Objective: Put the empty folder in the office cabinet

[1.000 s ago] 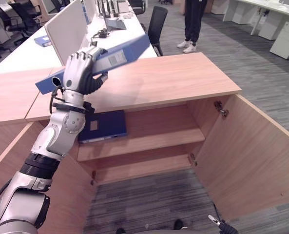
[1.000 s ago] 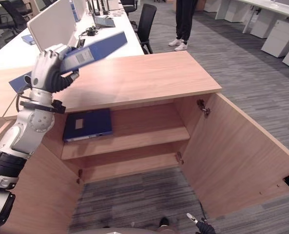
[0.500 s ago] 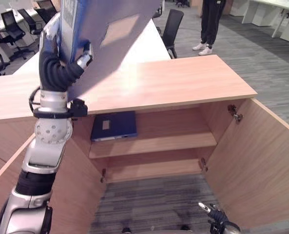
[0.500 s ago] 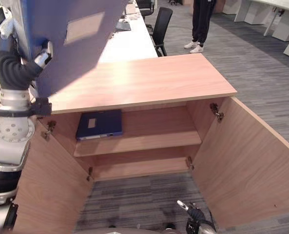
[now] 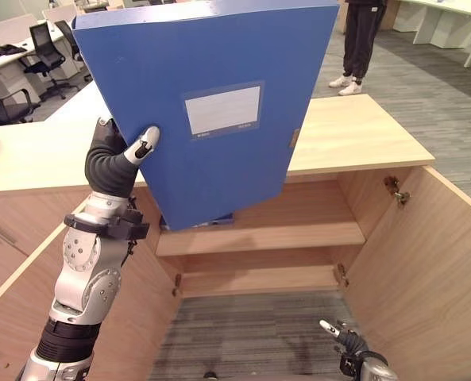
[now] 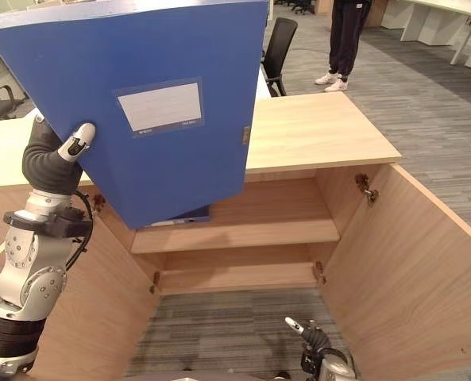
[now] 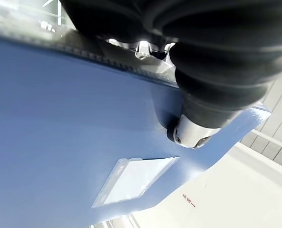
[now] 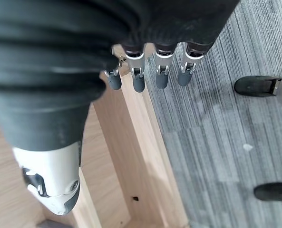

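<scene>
Cabinet ahead, both doors swung wide. The folder hangs in front of its top, left of centre, in the left hand. Behind the cabinet, a chair and a person. The right hand sits low, beside the right door.

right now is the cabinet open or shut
Open: the cabinet's right door is swung out, baring both shelves.
</scene>
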Tool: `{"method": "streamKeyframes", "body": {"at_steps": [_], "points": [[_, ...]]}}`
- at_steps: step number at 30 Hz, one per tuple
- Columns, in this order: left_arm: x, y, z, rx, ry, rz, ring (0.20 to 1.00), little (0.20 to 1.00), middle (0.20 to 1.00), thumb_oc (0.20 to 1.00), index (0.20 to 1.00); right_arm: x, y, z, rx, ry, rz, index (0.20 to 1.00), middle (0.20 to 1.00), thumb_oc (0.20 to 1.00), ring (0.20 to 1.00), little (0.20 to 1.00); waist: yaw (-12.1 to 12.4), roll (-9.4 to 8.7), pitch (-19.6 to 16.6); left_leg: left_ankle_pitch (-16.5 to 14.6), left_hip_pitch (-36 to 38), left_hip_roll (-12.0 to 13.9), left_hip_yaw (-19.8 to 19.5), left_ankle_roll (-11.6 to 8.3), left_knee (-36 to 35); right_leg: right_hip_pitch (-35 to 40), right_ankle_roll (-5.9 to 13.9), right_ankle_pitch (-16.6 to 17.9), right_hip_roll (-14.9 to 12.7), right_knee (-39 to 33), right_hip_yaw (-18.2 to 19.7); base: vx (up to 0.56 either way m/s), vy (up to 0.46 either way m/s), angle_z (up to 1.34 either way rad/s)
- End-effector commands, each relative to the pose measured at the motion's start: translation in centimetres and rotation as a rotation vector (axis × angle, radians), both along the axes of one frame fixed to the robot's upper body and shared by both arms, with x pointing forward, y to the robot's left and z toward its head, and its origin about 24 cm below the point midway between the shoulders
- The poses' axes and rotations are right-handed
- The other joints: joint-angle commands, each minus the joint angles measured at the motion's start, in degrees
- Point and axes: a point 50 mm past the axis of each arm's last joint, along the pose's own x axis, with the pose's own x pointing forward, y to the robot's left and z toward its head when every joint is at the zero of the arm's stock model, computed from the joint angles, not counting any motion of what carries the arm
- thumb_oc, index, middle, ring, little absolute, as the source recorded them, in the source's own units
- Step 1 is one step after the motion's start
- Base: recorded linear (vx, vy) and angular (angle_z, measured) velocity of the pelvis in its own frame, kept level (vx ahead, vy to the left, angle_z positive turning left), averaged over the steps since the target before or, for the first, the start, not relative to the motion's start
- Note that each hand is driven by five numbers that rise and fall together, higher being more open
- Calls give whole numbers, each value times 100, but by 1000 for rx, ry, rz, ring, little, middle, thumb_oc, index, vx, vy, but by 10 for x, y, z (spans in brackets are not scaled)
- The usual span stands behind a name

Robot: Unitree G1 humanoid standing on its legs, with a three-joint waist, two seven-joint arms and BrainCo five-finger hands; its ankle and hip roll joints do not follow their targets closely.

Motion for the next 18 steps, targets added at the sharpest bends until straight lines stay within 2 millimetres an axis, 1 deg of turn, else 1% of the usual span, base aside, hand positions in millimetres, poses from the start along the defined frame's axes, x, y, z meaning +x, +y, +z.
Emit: {"method": "streamKeyframes", "body": {"at_steps": [1,2,3,5,8,12,13,15,16,18], "points": [[-9,5,18,-7,-80,-22,200,200,200,200,200,55,16,30,26,-233,94,1000,1000,1000,1000,1000,20,-279,256,-336,137,93,53,-226,73,479,676,-787,-604,136,5,0,0,0],[-10,8,10,9,-45,-6,200,200,200,200,200,67,17,43,30,-317,103,1000,1000,1000,1000,1000,31,-287,273,-339,138,95,57,-221,73,477,679,-786,-608,138,5,0,0,0],[-10,10,8,21,-38,9,200,200,200,200,200,74,17,52,28,-373,111,1000,1000,1000,1000,1000,34,-291,275,-340,138,93,55,-216,73,475,679,-784,-614,138,11,0,0,0],[-10,16,-6,33,20,56,200,200,200,200,200,101,18,100,20,-619,164,1000,1000,1000,1000,1000,11,-297,276,-346,147,95,73,-198,73,459,681,-789,-634,149,33,28,34,0],[-8,16,-17,53,66,69,200,200,200,200,200,117,21,138,22,-785,234,1000,1000,1000,1000,1000,0,-317,285,-356,154,93,85,-187,73,441,681,-789,-644,158,49,0,0,0],[-5,18,-25,93,94,78,200,200,200,200,200,126,24,181,16,-941,358,1000,1000,1000,1000,1000,-18,-352,278,-363,157,88,100,-170,73,423,682,-793,-654,181,75,0,0,0],[-3,18,-26,111,100,86,200,200,200,200,200,127,27,198,26,-1002,419,1000,1000,1000,1000,1000,-26,-368,268,-369,163,84,111,-165,73,430,680,-797,-655,181,84,0,0,0],[-2,18,-28,127,98,90,200,200,200,200,200,129,30,214,26,-1053,483,1000,1000,1000,1000,1000,-36,-388,268,-375,168,80,113,-162,73,418,681,-792,-655,179,87,0,0,0],[-2,17,-27,140,91,89,200,200,200,200,200,129,34,223,56,-1089,517,1000,1000,1000,1000,1000,-44,-400,258,-378,171,84,123,-159,73,416,681,-791,-659,173,97,0,0,0],[0,14,-28,134,89,77,200,200,200,200,200,131,49,232,132,-1131,575,1000,1000,1000,1000,1000,-48,-415,244,-388,181,91,143,-152,73,410,683,-783,-664,168,101,0,0,0]]}}
